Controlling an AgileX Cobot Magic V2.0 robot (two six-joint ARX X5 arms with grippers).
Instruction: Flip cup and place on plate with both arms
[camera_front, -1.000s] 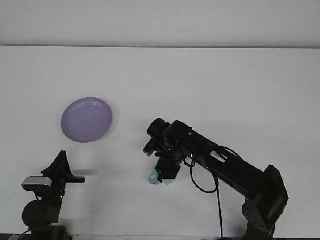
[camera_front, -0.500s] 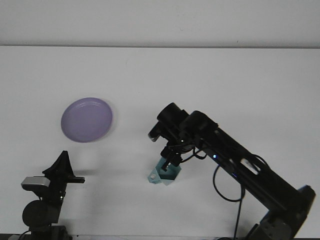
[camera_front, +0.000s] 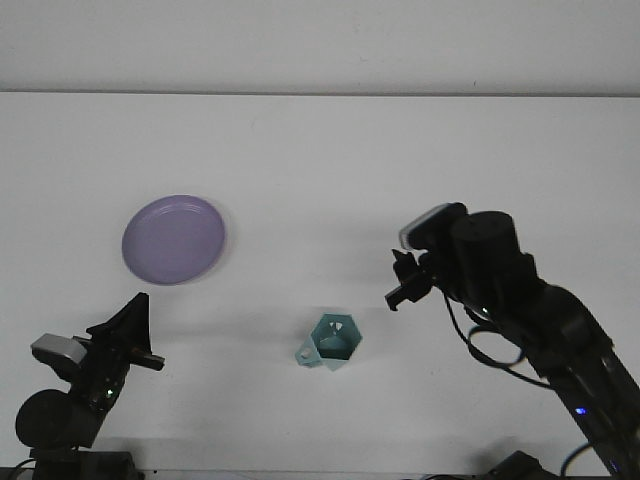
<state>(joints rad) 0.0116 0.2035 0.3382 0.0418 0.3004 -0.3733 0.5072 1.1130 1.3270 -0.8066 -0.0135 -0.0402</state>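
The teal cup stands mouth-up, right of the purple plate, unplaced; right tool empty, left tool unclear.

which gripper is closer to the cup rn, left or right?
The right gripper. It hangs just up and right of the teal cup, apart from it. The left gripper sits at the table's near-left edge, below the purple plate.

The teal cup stands mouth-up on the white tabletop, below-left of the right gripper jaws and apart from them. The purple plate lies above the left gripper.
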